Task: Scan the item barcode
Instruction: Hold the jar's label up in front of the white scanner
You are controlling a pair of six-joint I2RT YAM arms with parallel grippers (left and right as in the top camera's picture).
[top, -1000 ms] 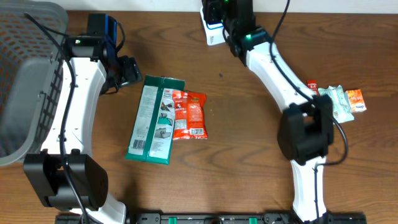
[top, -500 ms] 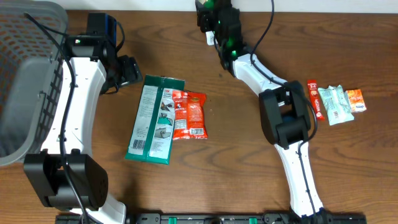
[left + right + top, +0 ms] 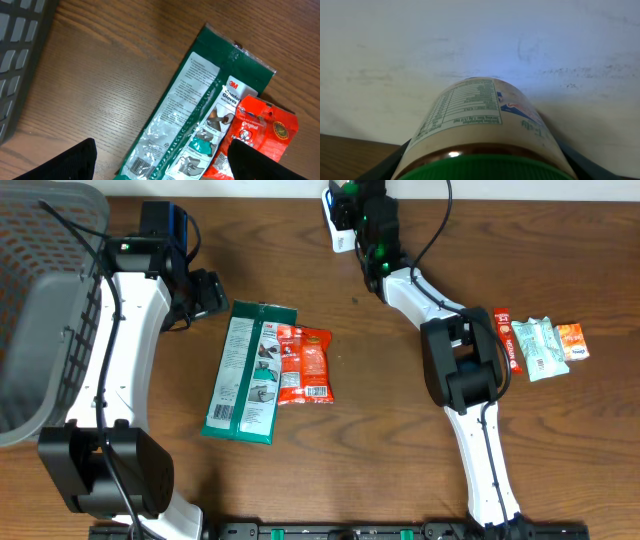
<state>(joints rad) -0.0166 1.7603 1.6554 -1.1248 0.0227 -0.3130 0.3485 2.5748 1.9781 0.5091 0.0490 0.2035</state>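
Note:
My right gripper (image 3: 485,167) is shut on a jar (image 3: 480,120) with a green lid (image 3: 485,172) and a printed nutrition label. It holds the jar close to a pale wall, label side up. From overhead a separate white thing shows at the table's back edge, under the right gripper (image 3: 352,208). My left gripper (image 3: 162,167) is open, with nothing between its fingers. It hovers over a green 3M gloves packet (image 3: 200,110) whose barcode (image 3: 145,167) faces up. From overhead the left gripper (image 3: 203,295) sits just left of that packet (image 3: 250,370).
A red snack packet (image 3: 305,365) overlaps the green packet's right edge. A grey mesh basket (image 3: 40,290) fills the far left. At the right lie a red stick packet (image 3: 507,340), a pale green packet (image 3: 540,345) and an orange packet (image 3: 572,340).
The right arm has folded in and shifted at the back of the table while the jar stayed near the back edge. The left arm and the packets have not moved.

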